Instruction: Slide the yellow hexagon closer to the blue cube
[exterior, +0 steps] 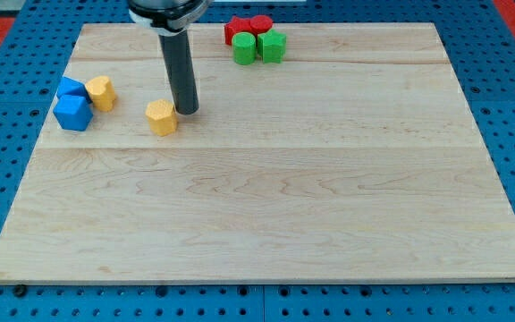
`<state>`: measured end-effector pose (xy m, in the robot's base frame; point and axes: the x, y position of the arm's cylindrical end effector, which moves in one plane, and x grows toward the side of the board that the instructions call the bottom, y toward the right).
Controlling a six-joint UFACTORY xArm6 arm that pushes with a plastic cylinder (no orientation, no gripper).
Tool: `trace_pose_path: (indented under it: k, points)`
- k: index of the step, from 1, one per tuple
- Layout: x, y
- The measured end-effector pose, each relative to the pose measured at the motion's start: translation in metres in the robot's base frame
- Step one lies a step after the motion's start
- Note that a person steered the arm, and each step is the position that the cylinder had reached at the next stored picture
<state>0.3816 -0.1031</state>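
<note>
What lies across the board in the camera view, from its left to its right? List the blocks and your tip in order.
Blue blocks → yellow block beside them → yellow hexagon → my tip → red blocks with green blocks below them.

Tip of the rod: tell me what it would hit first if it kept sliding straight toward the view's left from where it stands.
My tip sits just right of the yellow hexagon, nearly touching; that block comes first. The blue cube lies farther left.

board (266,215) | blocks: 2 yellow, 2 blue, 2 red, 2 green
</note>
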Motion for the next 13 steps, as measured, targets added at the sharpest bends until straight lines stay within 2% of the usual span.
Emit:
trace_pose_path:
  k: [2, 5, 6, 8, 9, 10, 11, 13]
  points:
    - [0.017, -0.014]
    - [0.065, -0.023]
    - [0.064, -0.057]
    - [0.038, -0.064]
    - [0.037, -0.007]
    - [0.017, 0.005]
    - [0.003, -0.018]
    - [0.012, -0.07]
